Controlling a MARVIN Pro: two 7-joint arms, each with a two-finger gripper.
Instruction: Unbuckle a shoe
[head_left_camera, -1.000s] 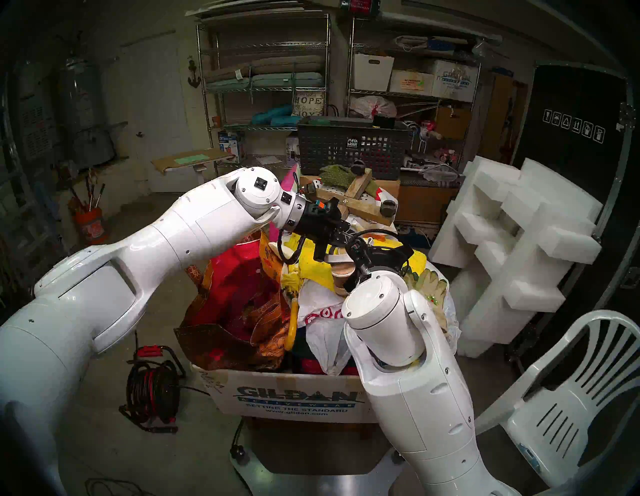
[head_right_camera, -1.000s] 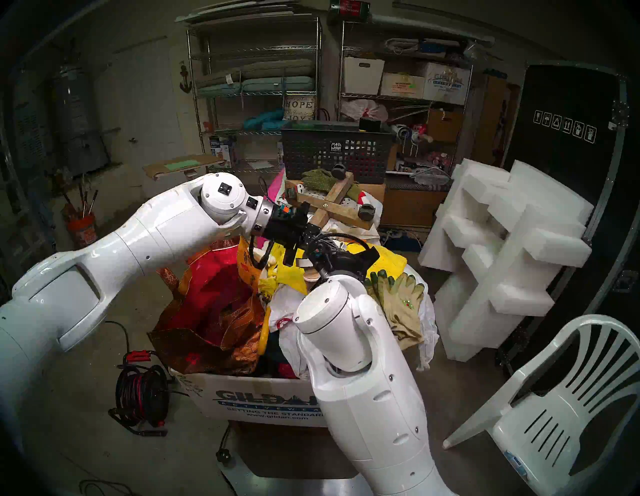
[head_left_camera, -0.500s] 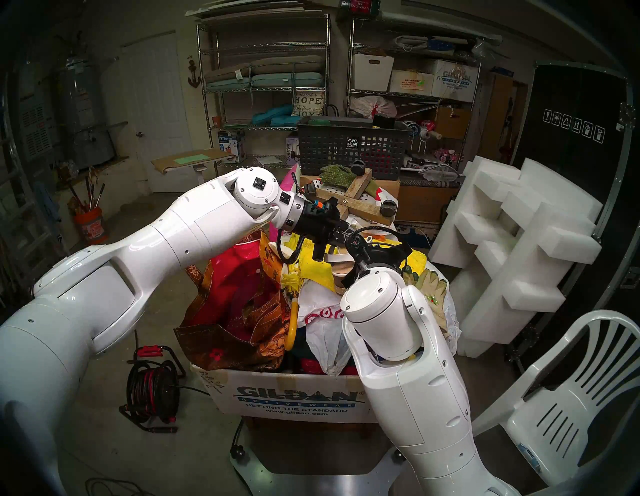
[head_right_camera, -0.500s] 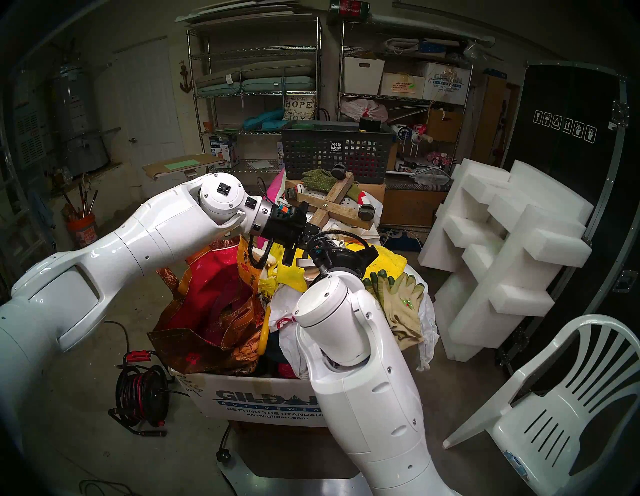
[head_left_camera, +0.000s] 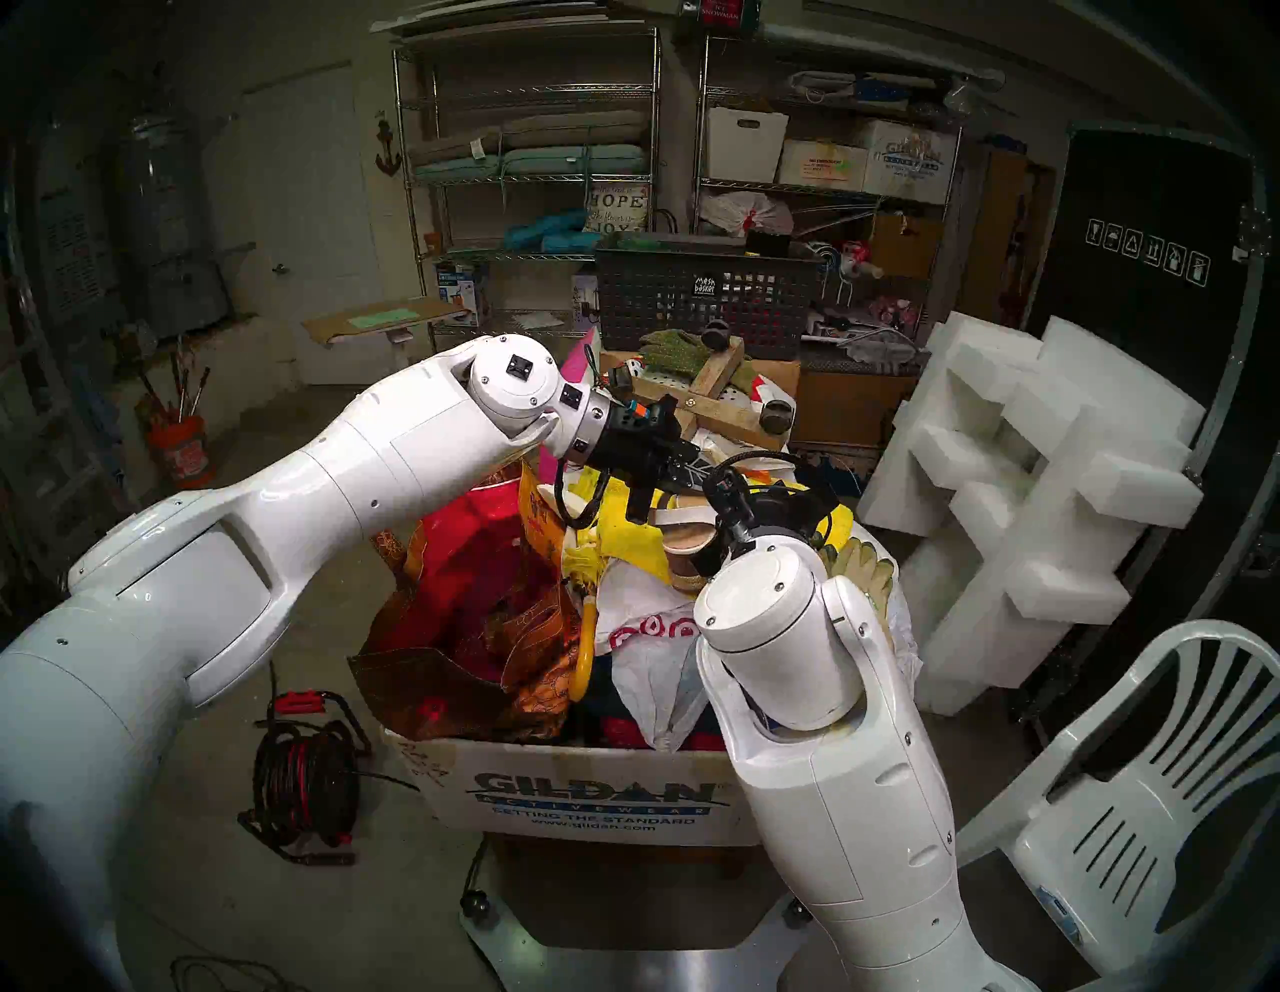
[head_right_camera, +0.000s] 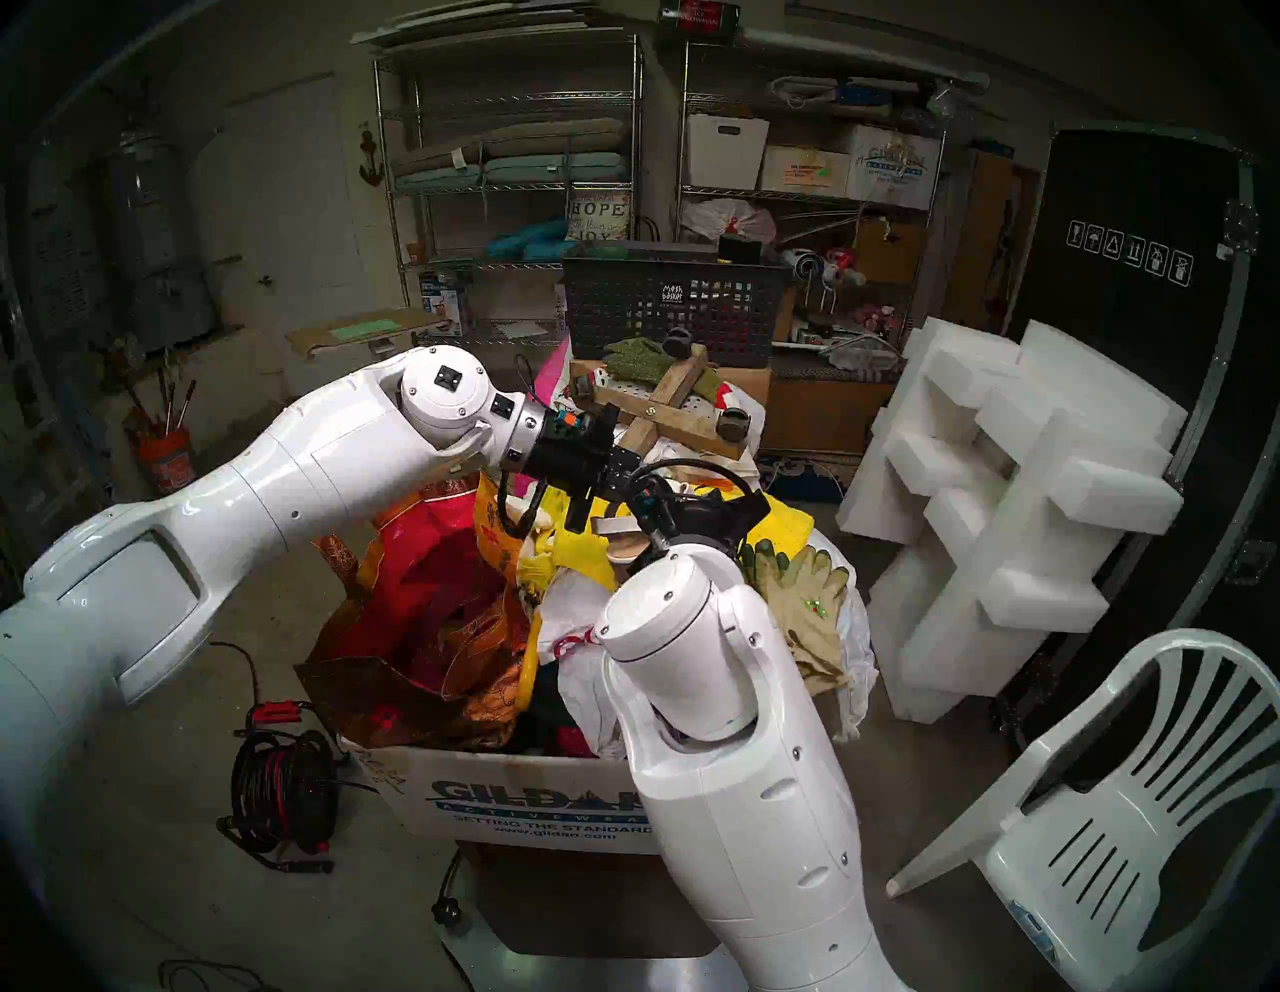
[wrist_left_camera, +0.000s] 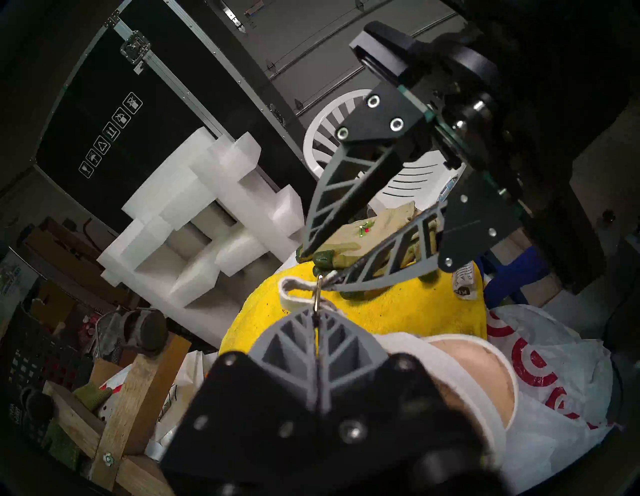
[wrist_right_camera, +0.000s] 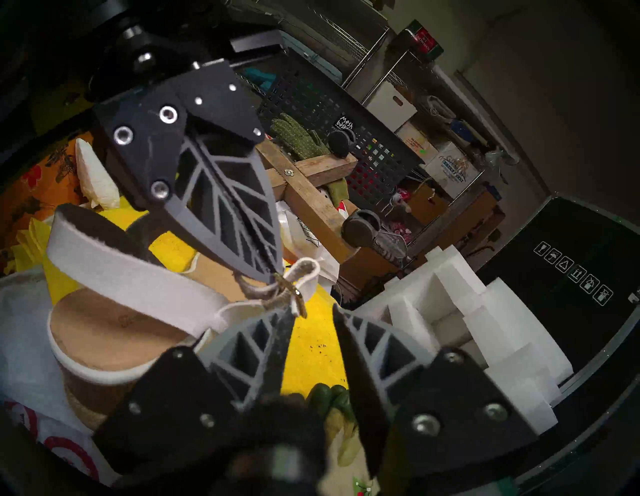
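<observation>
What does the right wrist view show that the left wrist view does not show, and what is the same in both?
Only the right wrist view shows the red and green snowman box; there the right tool is open. Only the left wrist view shows the white chair. Both show the left tool shut on the thin ankle strap at its buckle, the yellow cloth and the foam blocks.

White left arm (head_left_camera: 360, 471) reaching across, black left gripper (wrist_left_camera: 317, 313) with grey ribbed fingers pressed together, tips meeting just ahead of the right gripper (wrist_right_camera: 311, 311). White right arm (head_left_camera: 831, 762) rising from below, its grey ribbed fingers (wrist_right_camera: 353, 350) parted, pointing forward.
</observation>
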